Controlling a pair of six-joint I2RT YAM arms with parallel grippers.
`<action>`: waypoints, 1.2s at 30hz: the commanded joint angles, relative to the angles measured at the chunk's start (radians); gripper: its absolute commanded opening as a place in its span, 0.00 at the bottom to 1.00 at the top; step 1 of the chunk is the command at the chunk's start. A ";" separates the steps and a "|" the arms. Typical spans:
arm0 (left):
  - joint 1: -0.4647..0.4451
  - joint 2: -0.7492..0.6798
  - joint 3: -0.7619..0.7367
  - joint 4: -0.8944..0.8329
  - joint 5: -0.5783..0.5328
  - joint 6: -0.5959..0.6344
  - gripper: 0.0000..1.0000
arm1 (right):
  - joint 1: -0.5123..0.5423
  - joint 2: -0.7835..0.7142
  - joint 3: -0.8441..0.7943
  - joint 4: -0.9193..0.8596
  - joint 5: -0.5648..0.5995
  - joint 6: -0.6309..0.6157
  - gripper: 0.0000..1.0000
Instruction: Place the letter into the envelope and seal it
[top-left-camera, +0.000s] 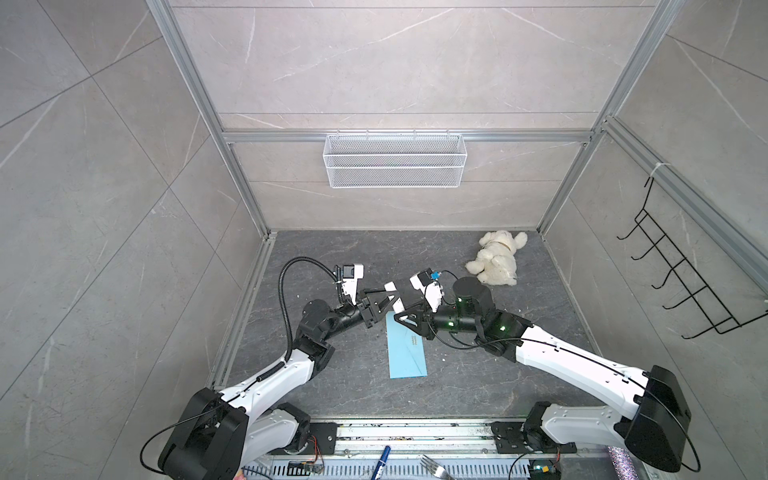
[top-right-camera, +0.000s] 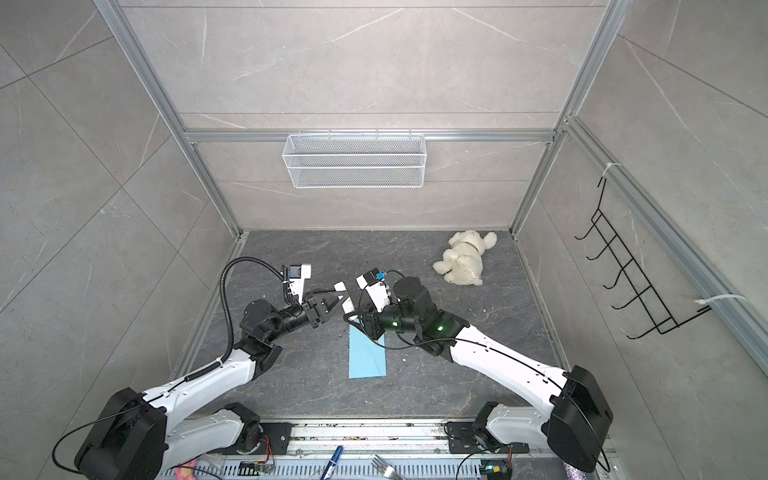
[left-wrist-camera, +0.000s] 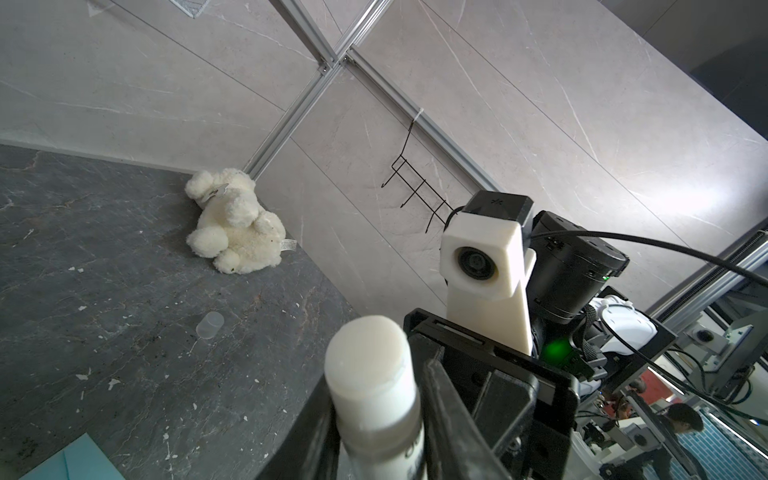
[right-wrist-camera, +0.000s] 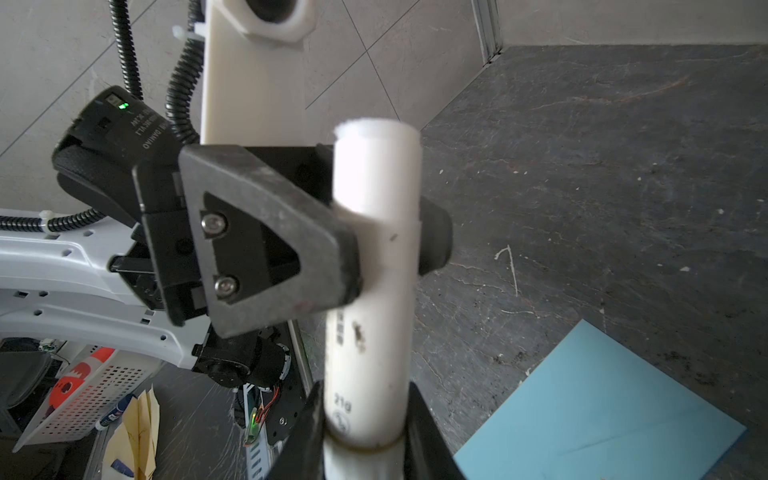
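The left fingers (right-wrist-camera: 270, 249) and right fingers (right-wrist-camera: 428, 453) both pinch one white glue stick (right-wrist-camera: 374, 257) above the bench (top-left-camera: 498, 374); the envelope (top-left-camera: 407, 353) lies flat beneath.

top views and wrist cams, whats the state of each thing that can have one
envelope: flat on the table, free of both grippers
glue stick: uncapped, held off the table
clear cap: off, lying on the table
left gripper: shut on the glue stick near its glue end
right gripper: shut on its base end
plush toy: lying on the table
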 joint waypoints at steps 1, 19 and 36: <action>0.002 -0.004 0.005 0.065 -0.005 0.020 0.19 | -0.002 0.014 0.003 0.022 0.010 0.019 0.00; 0.000 -0.023 -0.007 -0.130 -0.170 0.033 0.00 | 0.047 0.026 0.088 -0.189 0.401 -0.060 0.00; -0.023 0.019 0.000 -0.162 -0.219 0.037 0.00 | 0.314 0.221 0.312 -0.426 1.290 -0.131 0.00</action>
